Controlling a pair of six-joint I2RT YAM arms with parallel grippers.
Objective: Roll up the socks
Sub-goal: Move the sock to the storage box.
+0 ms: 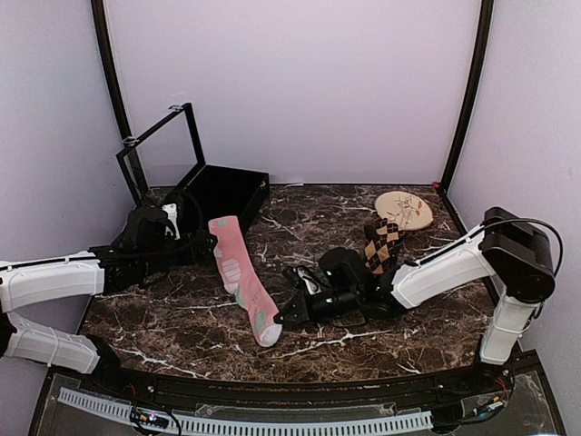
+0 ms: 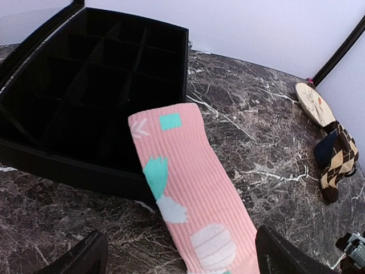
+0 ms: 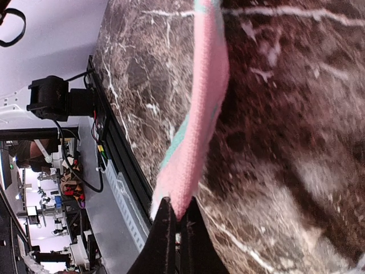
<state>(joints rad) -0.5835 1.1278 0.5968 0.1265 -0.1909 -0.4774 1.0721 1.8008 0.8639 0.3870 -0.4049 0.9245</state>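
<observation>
Closest to the lens in your right wrist view, the right end effector [image 3: 175, 221] has its two dark fingers pressed together on the near end of the pink sock [image 3: 201, 108]. From there the sock shows edge-on as a thin ribbed strip.

The surface [image 1: 309, 222] is glossy dark-brown marble pattern with white veins. At its far left stands a rectangular black box [image 1: 227, 191] with its lid raised. Only your left wrist view shows that the inside is split into a grid of square compartments.

The pink sock is held up off the table, left of centre, with its cuff by the box's near wall and its grey toe nearest you. The left wrist view brings out its fine ribbing and its green and white patches. The left end effector [image 2: 182, 262] is spread wide, one finger showing on either side of the sock, gripping nothing.

Right of centre, the argyle sock [image 1: 383, 243] sits bunched, soft knit in black with tan-and-brown diamonds. Just beyond it lies a round tan plate [image 1: 404, 210] with a faint drawing on it.
</observation>
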